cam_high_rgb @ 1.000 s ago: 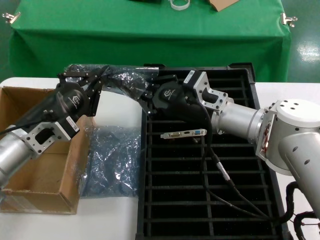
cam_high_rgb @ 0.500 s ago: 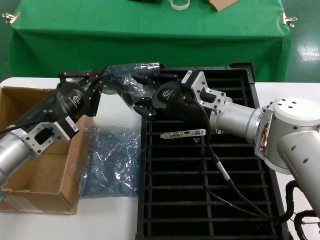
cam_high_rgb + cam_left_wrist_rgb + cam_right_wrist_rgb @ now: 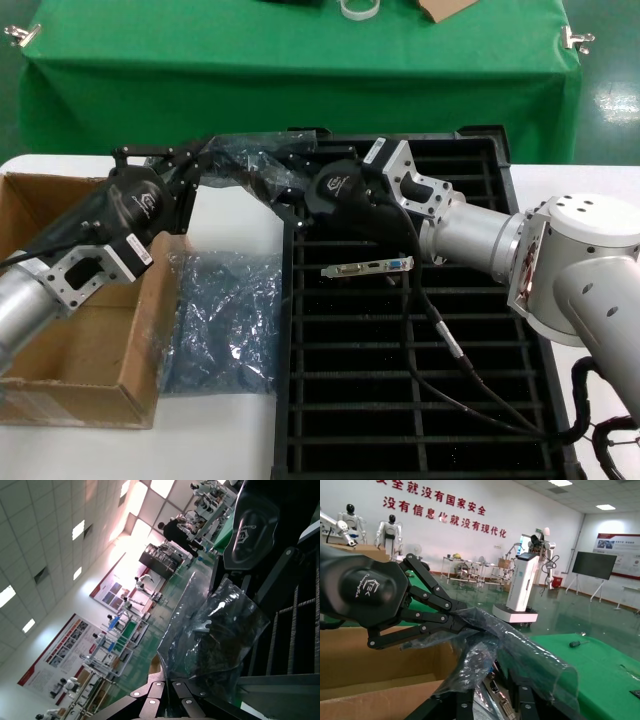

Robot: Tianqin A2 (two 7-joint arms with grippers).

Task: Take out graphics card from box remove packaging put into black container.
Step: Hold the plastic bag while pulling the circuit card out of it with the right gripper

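The left pincer (image 3: 205, 160) is closed on one end of a crinkly translucent packaging bag (image 3: 240, 160), held in the air above the bench (image 3: 240, 220) between the box and the black container. The right pincer (image 3: 290, 185) is closing on the opposite end of the same bag, so the plastic is stretched between the two arms just past the container's far left corner. In the right wrist view the left pincer's fingers (image 3: 451, 622) meet on the edge of the bag (image 3: 520, 650), and a graphics card's bracket with its ports (image 3: 502, 707) shows inside the plastic close to the right pincer. In the left wrist view the bag (image 3: 215, 630) bulges with a dark shape inside it. The brown cardboard box (image 3: 90, 350) sits under the left arm at the bench's left side, with its open top up. A second, flattened plastic bag (image 3: 220, 320) lies on the bench between the box and the black container (image 3: 420, 420). Another graphics card (image 3: 368, 268) rests in a slot of the container below the right arm, with its silver bracket and blue port facing up.
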